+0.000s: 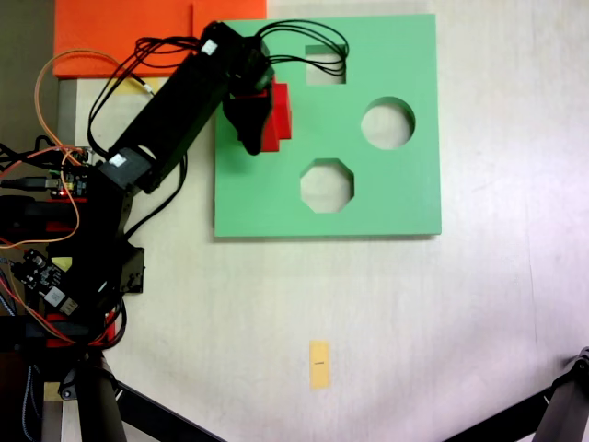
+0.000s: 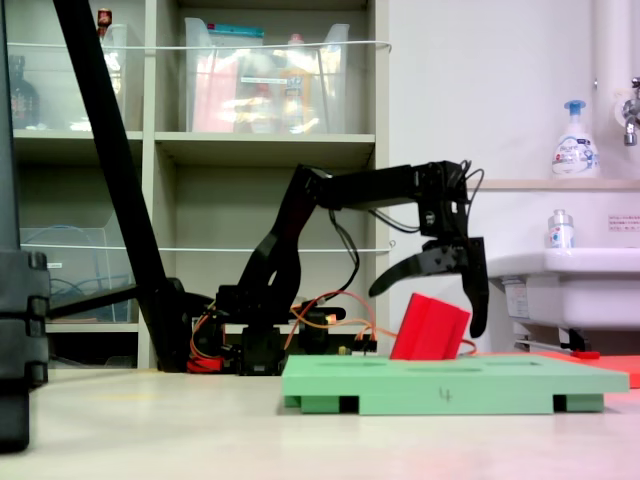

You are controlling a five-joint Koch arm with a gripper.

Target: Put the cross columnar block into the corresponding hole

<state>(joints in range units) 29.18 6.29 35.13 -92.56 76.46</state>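
Arm: black hobby arm reaching from the left of the frame in both fixed views, its black gripper [image 2: 432,300] above the upper-left part of the board.
Gripper state: in the low side-on fixed view the two curved jaws are spread wide, one tip to the left of the block and one to its right; neither looks pressed against it, so I read it as released, not gripping.
Block: small bright red foam block with a plus-shaped section [image 2: 430,328], tilted, its lower end resting on the board's top face. From above [image 1: 276,115] it sits just right of the gripper, in the upper left of the board.
Board: flat green square foam board [image 1: 405,198] lying on the pale table [image 1: 460,322].
Target hole: the plus-shaped cutout cannot be made out; judging by the layout, it lies under the arm and block.
Other cutouts: square one [image 1: 324,66] at upper centre, round one [image 1: 387,122] at right, octagonal one [image 1: 326,185] at lower centre; all three are empty, with nothing in them.
Progress: the block appears leaning, not seated flush.
Risk: the tilt suggests its arms are not lined up with the cutout; pressing down now could jam or topple it, or shift the light foam board.
Risk, second: closing on a leaning block may grip it skewed.
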